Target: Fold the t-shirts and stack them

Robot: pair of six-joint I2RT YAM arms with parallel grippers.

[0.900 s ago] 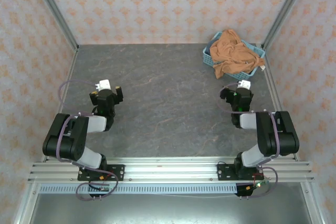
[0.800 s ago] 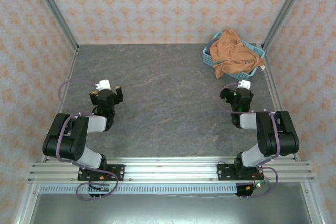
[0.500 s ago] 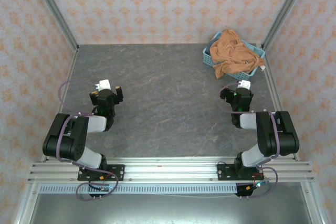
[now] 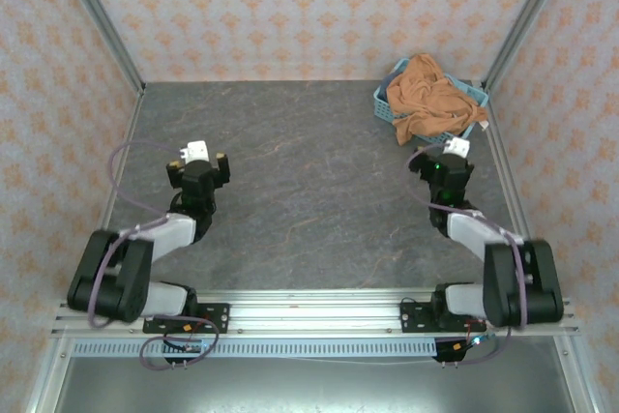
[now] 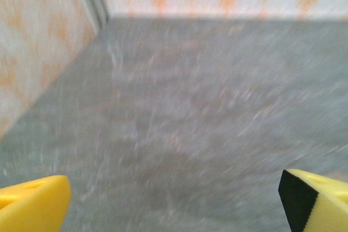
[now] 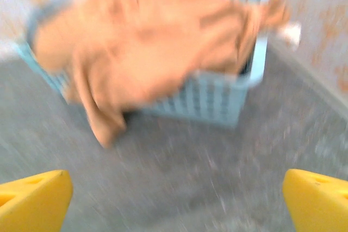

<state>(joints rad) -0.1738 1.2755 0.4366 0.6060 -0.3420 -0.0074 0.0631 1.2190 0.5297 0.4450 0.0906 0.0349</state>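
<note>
Orange-tan t-shirt (image 4: 426, 96) atop light blue lattice basket (image 4: 383, 103)

An orange-tan t-shirt (image 4: 426, 96) lies crumpled in a loose heap on top of the light blue basket (image 4: 478, 97), at the far right corner of the worktop (image 4: 290, 171). It is unfolded. One fold spills over the basket's near rim and hangs down, perhaps reaching the worktop; the blurred right wrist view leaves that unclear.

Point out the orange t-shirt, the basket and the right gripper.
orange t-shirt (image 4: 428, 97), top view, bunched middle.
basket (image 6: 213, 99), right wrist view, front wall.
right gripper (image 6: 176, 199), right wrist view, between its fingertips.
</note>
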